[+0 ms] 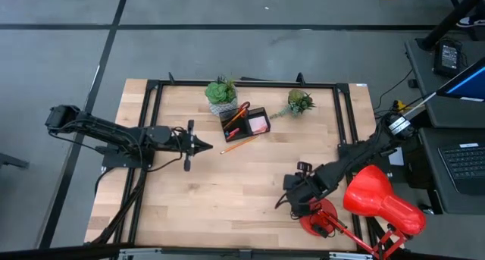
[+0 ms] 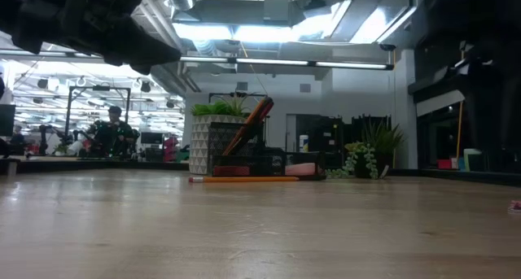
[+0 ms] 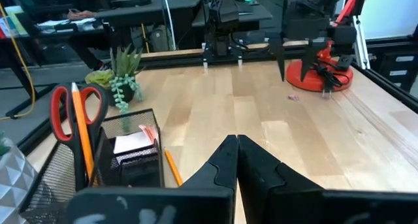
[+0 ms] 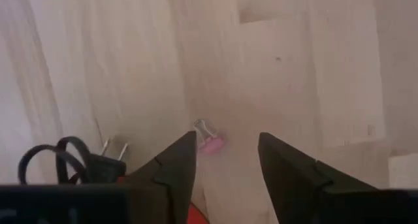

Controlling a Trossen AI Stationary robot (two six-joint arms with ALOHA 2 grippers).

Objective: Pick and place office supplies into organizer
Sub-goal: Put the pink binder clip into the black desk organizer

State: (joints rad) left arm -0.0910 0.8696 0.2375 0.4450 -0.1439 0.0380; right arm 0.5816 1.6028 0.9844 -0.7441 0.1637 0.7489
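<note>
Since the right gripper [image 4: 225, 162] is hanging over the table with its fingers partly open and nothing in them, I'm guessing it wants to drop straight onto the little pink clip [image 4: 210, 143] lying at about 5 o'clock from the organizer [image 1: 244, 125], straddling it evenly before squeezing.

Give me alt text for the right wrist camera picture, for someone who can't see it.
The right pincer hangs open over the wooden table, with a small pink binder clip lying on the wood just past its fingertips. A black cord and plug lie off to one side.
</note>
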